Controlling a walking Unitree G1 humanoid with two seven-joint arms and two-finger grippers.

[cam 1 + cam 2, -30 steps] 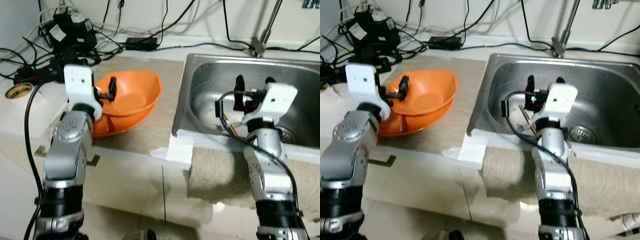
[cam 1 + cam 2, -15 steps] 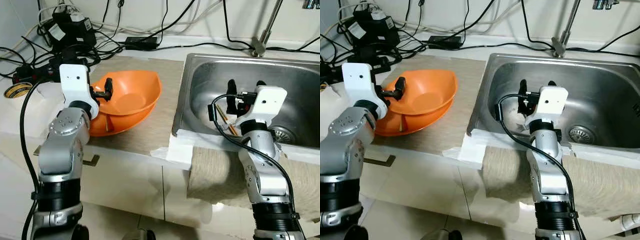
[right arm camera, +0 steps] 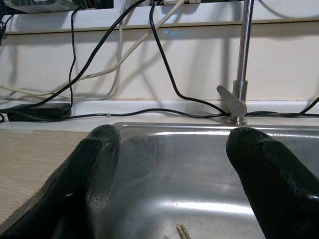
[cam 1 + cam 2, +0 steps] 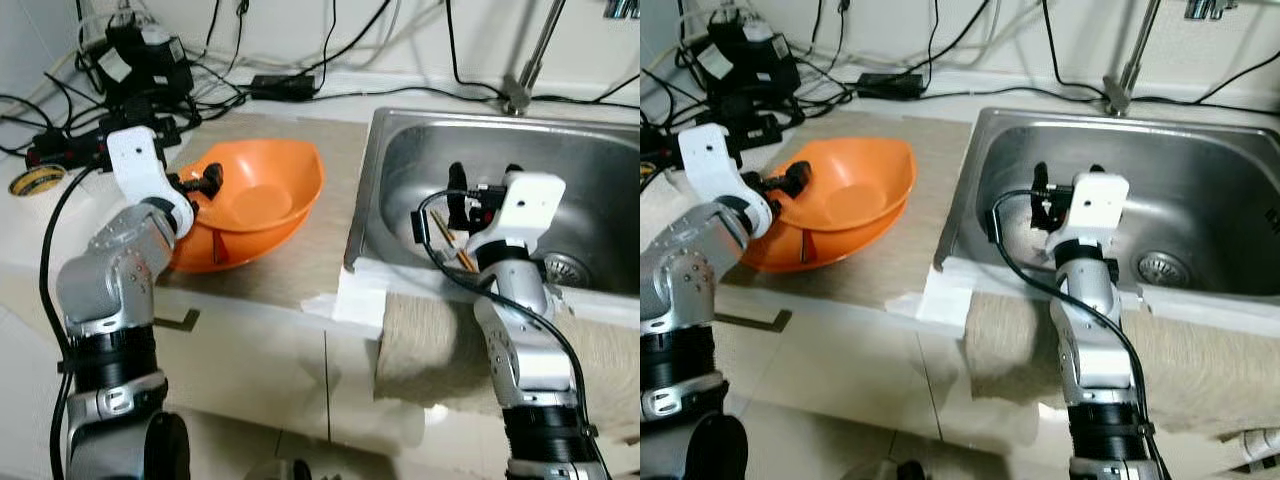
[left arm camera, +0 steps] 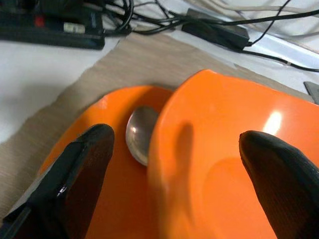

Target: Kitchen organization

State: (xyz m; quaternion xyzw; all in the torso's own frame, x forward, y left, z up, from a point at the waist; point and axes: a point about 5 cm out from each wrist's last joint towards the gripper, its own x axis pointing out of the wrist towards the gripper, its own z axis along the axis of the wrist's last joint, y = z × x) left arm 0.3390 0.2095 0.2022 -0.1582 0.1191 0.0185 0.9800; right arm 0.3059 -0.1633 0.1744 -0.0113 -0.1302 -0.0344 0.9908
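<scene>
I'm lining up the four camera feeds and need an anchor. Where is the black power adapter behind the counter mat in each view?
Left eye view: black power adapter, upper centre-left, just beyond the beige mat.
Right eye view: upper left, same spot.
Left wrist view: past the orange bowl, beyond the mat's far edge.
Right wrist view: on the white ledge beside the sink, behind the mat.
Shared landmark: the beige mat.
</scene>
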